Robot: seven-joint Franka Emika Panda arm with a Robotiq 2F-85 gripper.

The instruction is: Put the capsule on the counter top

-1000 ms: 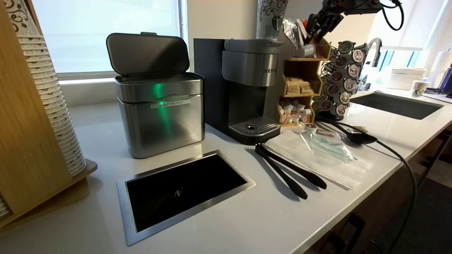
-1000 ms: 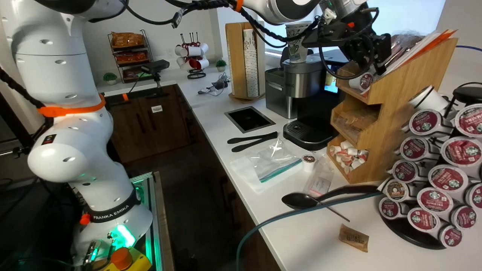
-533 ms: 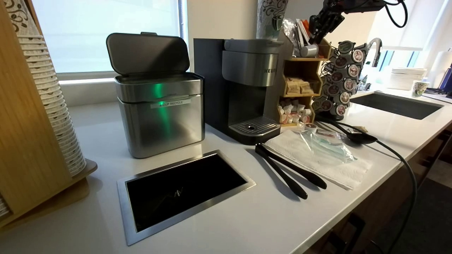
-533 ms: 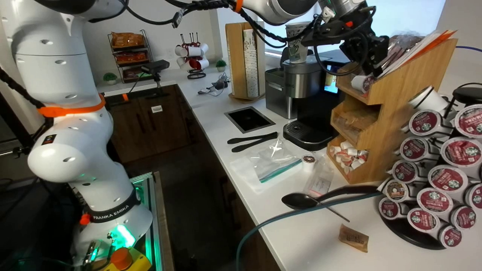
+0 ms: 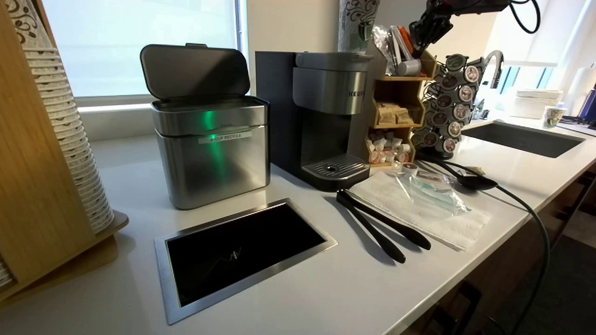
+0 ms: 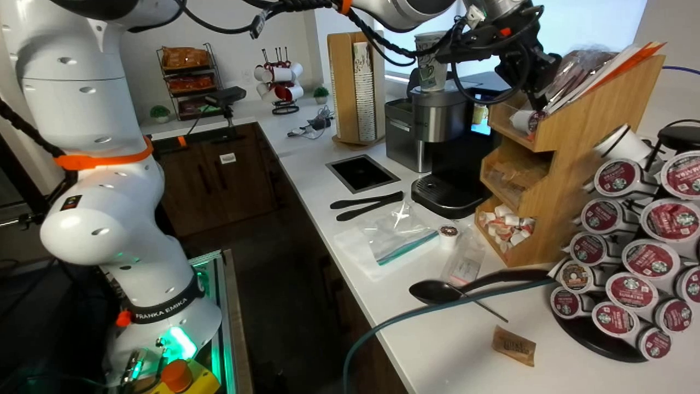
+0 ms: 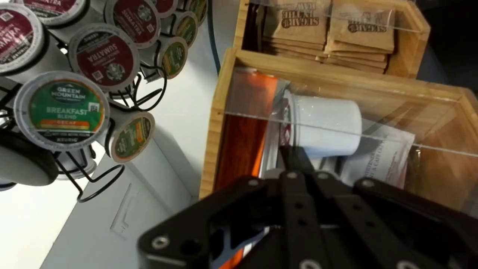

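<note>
The white capsule (image 7: 325,127) with a dark red lid lies on its side in the top bin of a wooden organizer (image 6: 590,137), behind a clear front pane. My gripper (image 7: 297,151) has its fingers drawn together at the capsule's lid end. Whether the tips pinch the thin rim or only touch it, I cannot tell. Both exterior views show the gripper (image 5: 417,52) (image 6: 538,104) pointing down just over the capsule (image 5: 409,68) (image 6: 522,120). The counter top (image 5: 326,284) spreads white below, with a steel-framed black hole (image 5: 247,251) in it.
Beside the organizer stand a coffee maker (image 5: 330,88) and a rack of many capsules (image 6: 629,290). A loose capsule (image 6: 447,236), plastic bag (image 6: 394,235), tongs (image 6: 366,205), black ladle (image 6: 437,291) and sugar packet (image 6: 514,346) lie on the counter. Orange and white packets (image 6: 612,76) fill the top bin's back.
The fingers have come together. The capsule has shifted and turned slightly inside the bin, and the gripper has moved a little, its arm drawing slightly back.
</note>
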